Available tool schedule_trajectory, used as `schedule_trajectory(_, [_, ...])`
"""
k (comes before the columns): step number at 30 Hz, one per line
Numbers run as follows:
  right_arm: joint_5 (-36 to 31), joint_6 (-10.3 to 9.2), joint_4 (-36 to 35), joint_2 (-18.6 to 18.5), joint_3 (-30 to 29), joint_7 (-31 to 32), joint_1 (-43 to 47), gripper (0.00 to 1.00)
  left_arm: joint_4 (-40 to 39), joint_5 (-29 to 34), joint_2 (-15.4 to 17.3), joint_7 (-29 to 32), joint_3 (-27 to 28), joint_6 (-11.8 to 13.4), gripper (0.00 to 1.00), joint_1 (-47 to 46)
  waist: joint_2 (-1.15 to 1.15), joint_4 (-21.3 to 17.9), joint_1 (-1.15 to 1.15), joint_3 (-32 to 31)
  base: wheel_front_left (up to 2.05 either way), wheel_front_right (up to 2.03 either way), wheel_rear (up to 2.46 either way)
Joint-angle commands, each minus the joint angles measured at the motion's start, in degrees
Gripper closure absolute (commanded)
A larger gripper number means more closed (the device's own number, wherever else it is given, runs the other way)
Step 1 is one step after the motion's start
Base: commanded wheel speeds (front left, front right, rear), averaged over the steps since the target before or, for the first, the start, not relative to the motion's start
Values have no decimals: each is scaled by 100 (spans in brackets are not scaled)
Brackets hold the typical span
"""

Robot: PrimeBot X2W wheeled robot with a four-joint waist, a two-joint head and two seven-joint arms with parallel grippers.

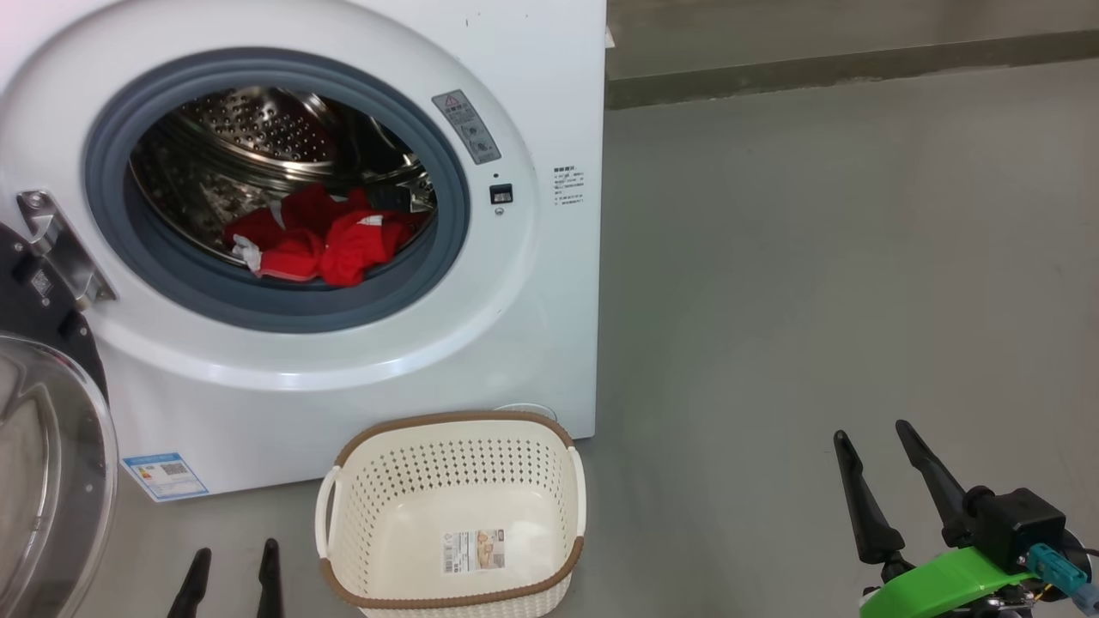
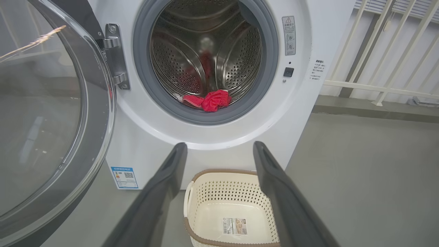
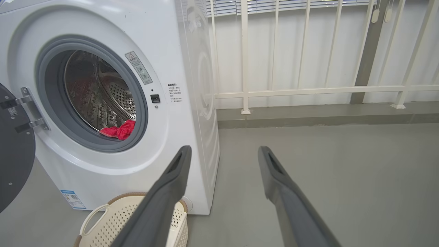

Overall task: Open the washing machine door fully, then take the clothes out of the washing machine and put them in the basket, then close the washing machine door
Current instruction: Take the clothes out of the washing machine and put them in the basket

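Washing machine door (image 1: 51, 463) stands open at left. Clothes (image 1: 322, 240) heaped at drum's front edge, against grey rubber ring (image 1: 283, 307). Basket (image 1: 455, 420) empty, on floor below.

Left pincer (image 2: 220, 145), right pincer (image 1: 872, 432) — both spread, holding nothing.

Risks:
- shallow grab leaves garment behind
- dangling fabric snags ring or misses basket
- left arm bumps door

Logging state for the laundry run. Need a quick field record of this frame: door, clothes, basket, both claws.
door: washing machine door swung wide open on the left
clothes: red clothes in the drum, at its front lip
machine: washing machine on the floor
basket: basket on the floor before the machine, holding just its paper label
left claw: left claw open, holding nothing, left of the basket
right claw: right claw open, holding nothing, over bare floor
stage: door open, unloading not started
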Motion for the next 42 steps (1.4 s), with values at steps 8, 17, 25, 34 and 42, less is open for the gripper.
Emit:
schedule_trajectory(8, [21,28,-113,-65,109,-51,-106,0,-25,156,29,-67,258,18,0,-158,0,5,0,-4,16,-16,0])
schedule_trajectory(17, [45,28,-95,-61,141,-51,-128,0,11,169,22,-65,244,111,0,-205,0,21,0,44,121,-121,0])
schedule_trajectory(25, [49,28,-81,-66,114,-51,-153,0,-256,48,-64,-68,388,-24,0,-180,0,23,0,77,183,-182,-1])
schedule_trajectory(34, [68,28,-71,-69,127,-51,-160,0,-273,152,-144,-69,387,-25,0,-149,0,10,0,103,76,-76,0])
schedule_trajectory(42, [64,28,-84,-72,122,-51,-172,0,-299,216,-174,-69,417,-8,0,-160,0,7,0,134,1,-1,0])
